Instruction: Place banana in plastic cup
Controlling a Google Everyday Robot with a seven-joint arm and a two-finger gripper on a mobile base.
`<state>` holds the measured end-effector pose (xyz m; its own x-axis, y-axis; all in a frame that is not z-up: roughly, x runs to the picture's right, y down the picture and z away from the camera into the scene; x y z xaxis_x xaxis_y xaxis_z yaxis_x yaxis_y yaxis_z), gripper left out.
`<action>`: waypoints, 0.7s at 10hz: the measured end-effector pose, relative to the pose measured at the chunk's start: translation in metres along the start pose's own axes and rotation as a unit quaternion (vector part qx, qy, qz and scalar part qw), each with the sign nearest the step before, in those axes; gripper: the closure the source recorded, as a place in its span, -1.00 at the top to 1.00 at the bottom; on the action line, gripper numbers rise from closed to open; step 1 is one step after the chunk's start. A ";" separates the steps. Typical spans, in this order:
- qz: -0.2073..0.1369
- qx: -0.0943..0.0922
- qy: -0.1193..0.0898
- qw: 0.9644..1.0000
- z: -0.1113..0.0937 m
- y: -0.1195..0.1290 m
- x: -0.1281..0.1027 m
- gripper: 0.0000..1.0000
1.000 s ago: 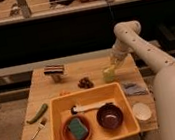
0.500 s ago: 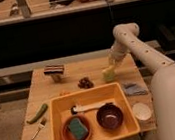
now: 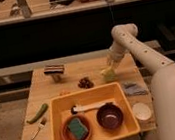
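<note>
The plastic cup (image 3: 107,74), small and pale green, stands on the wooden table (image 3: 46,92) at the back right. My gripper (image 3: 110,60) hangs from the white arm (image 3: 132,46) just above the cup's far right rim and points down at it. A pale yellowish shape shows at the gripper's tip. I cannot tell whether it is the banana. No banana shows anywhere else on the table.
A yellow tub (image 3: 59,135) at the front holds a maroon bowl (image 3: 109,116), a green sponge (image 3: 77,128) in a brown bowl and a white utensil (image 3: 92,105). Around it are a white cup (image 3: 141,110), a grey cloth (image 3: 133,88), a green vegetable (image 3: 37,113), a fork (image 3: 34,134), a dark cluster (image 3: 85,82) and a striped block (image 3: 54,70).
The gripper stays just above the cup and has at most shifted slightly. Nothing on the table has moved.
</note>
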<state>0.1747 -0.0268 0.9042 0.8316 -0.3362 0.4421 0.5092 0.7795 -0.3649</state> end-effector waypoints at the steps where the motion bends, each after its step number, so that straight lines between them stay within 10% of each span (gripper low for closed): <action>1: 0.007 0.000 0.000 1.000 0.001 0.002 -0.001 0.25; 7: 0.026 0.004 0.001 1.000 -0.007 0.006 0.001 0.42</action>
<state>0.1807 -0.0264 0.8966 0.8570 -0.2969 0.4212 0.4640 0.8002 -0.3800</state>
